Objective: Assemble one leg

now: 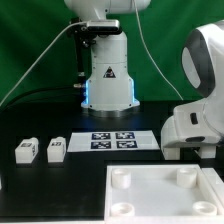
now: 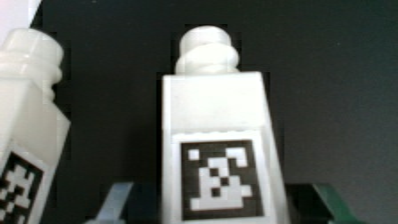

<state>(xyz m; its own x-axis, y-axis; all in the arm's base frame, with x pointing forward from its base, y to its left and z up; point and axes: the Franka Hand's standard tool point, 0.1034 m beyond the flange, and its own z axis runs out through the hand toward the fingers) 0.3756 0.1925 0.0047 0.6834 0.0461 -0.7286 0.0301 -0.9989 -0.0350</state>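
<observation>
Wrist view, close up: one white blocky leg (image 2: 217, 120) lies on the black table (image 2: 338, 60). Its rounded peg end points away from the camera and its black-and-white marker tag (image 2: 222, 176) faces up. The gripper (image 2: 222, 203) is partly closed and holds the leg. Its two dark fingers (image 2: 128, 203) flank the leg's tagged end. A second leg (image 2: 27, 110) lies just beside the first, roughly parallel.

Exterior view: two legs sit side by side at the exterior view's left, an outer leg (image 1: 25, 151) and an inner leg (image 1: 56, 149). Both are well apart from the arm (image 1: 195, 90) at that view's right, whose bulk hides the gripper. One marker board (image 1: 113, 139) lies between them. One large white square panel (image 1: 155, 200) in front shows four round sockets.
</observation>
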